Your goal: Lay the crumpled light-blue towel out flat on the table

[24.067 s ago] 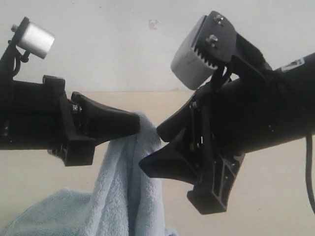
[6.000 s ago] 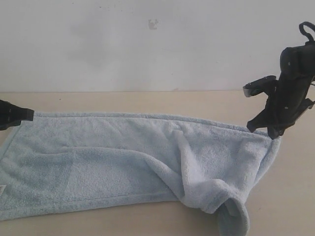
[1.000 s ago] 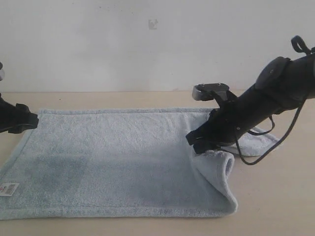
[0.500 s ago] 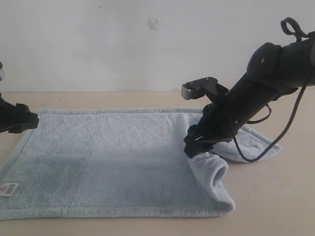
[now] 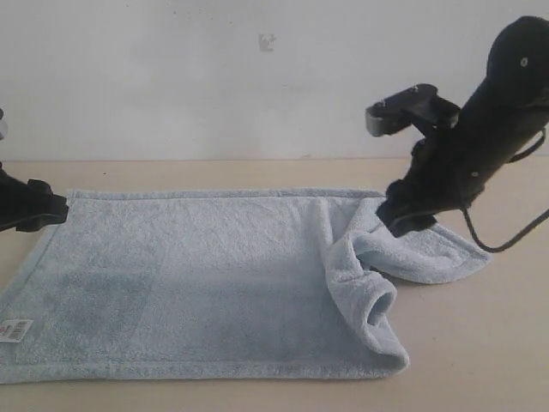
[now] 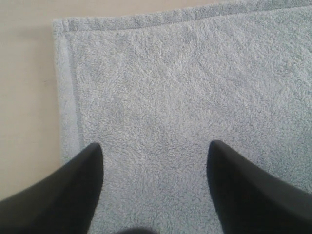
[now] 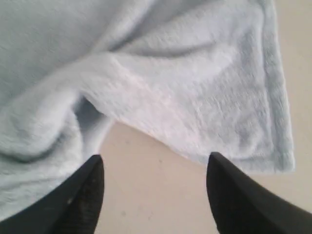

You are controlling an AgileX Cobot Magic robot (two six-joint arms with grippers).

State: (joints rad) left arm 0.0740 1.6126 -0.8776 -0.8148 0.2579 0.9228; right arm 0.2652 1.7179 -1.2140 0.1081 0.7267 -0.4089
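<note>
Lifted up and away from the label (image 5: 15, 330) end since half a second ago, the right gripper (image 5: 403, 225) now hangs above the bunched end of the towel (image 5: 189, 266), leaving the fold it was pressing to sag into a loose roll. Its fingers stand wide apart with nothing between them; in the right wrist view the gripper (image 7: 153, 162) frames a turned-over flap of the towel (image 7: 185, 87) and a wedge of bare table (image 7: 156, 195) beneath. The pale blue towel lies on the beige table (image 5: 480, 343) with its long axis running from the label end straight across to the end farthest from the label. From the label across most of that length the cloth is flat, hemmed border showing on the label side and along both long edges. At the end farthest from the label it is still doubled over, one flap spilling outward onto the table and another curled into an open tube at the near corner. The left gripper (image 5: 47, 210) sits at the short edge that carries the label, at the corner opposite the label. In the left wrist view the gripper (image 6: 153, 148) is spread wide over the towel (image 6: 185, 87) just inside its hemmed corner, with the table (image 6: 24, 73) beyond. Whether it touches the cloth cannot be told.
</note>
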